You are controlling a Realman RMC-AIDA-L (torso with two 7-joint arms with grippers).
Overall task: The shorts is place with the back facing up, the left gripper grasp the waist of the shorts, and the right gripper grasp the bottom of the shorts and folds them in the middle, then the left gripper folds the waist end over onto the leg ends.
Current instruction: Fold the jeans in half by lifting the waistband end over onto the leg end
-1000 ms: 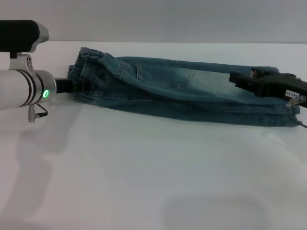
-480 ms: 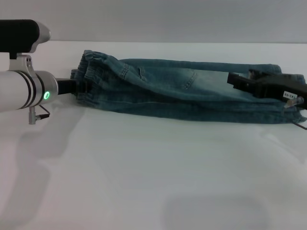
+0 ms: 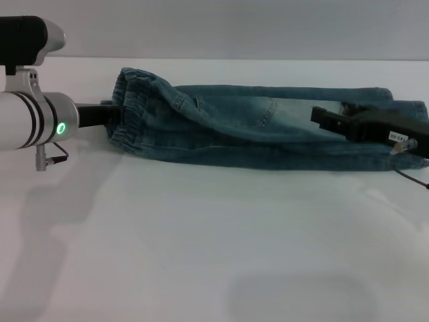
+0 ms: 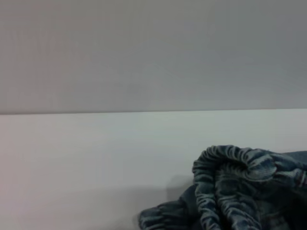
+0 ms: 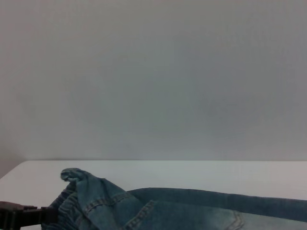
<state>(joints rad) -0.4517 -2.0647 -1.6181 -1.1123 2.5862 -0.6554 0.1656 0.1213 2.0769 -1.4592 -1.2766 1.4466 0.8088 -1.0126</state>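
A: What was the biggest thing in view?

B: The white counter. It carried 1 garment, the shorts, lying folded lengthwise into a long band along the counter's far side.

A: Any containers?

B: Only pockets. I counted 1 back patch pocket facing up, and nothing showed in it.

A: How did the shorts lie?

B: The waist of the shorts, gathered and ruffled, was at the robot's left end. The bottom of the shorts was at the right end. The left wrist view showed the bunched waist raised a little off the counter.

A: And the arms?

B: 2, one at each end. The left gripper, on the arm with the green ring light, met the waist edge, and its pincer was closing on the waist of the shorts. The right gripper lay over the denim near the leg end, its black body across the cloth. Whether that pincer was apart or together, I could not tell.

A: Anything smaller?

B: 1 small white label on the right gripper's body.
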